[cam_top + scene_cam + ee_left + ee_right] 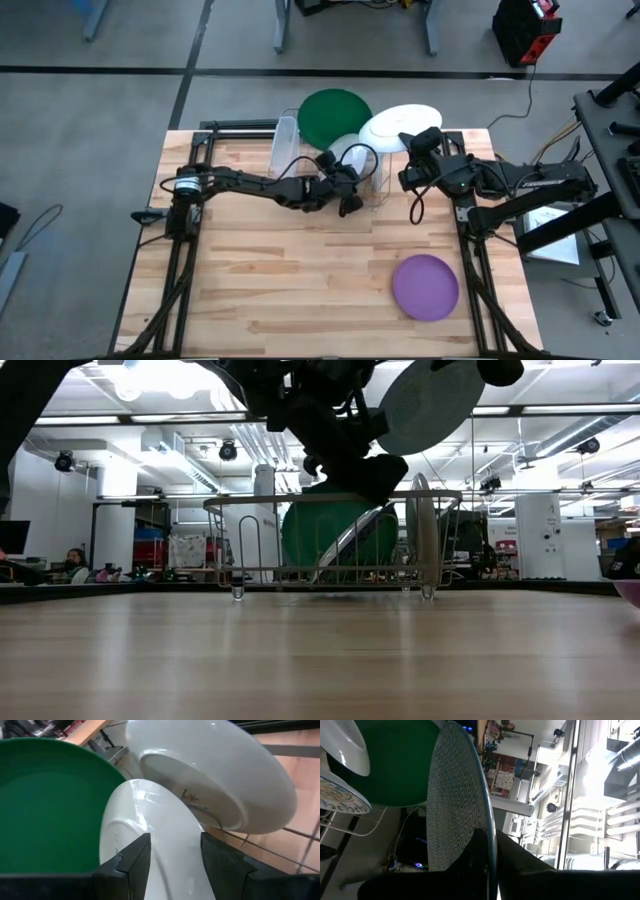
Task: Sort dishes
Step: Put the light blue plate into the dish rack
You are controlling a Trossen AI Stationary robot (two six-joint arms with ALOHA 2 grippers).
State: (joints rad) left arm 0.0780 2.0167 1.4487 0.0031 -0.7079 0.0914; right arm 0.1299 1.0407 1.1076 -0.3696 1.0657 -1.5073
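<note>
A: Green, white and purple crockery marks a sorting job in progress. The left gripper (171, 857) straddles the rim of a pale plate (150, 845) leaning in the wire rack (330, 540) at 12 o'clock on the table (300, 280), fingers parted either side of the rim with a gap showing, nothing clamped.

B: And the right?

A: The right gripper (487, 845) is pinched on the edge of a patterned plate (455, 795), held up just beside the rack at 1 o'clock.

B: How should this be handled?

A: In my judgement, the left fingers should stay open and back away, leaving the plate in the rack, while the right keeps its plate apart from the big green plate (334, 113).

B: The count?

A: One green plate, one purple plate (425, 287) lying at 5 o'clock, at least three pale-backed ones; one rack, two arms.
</note>
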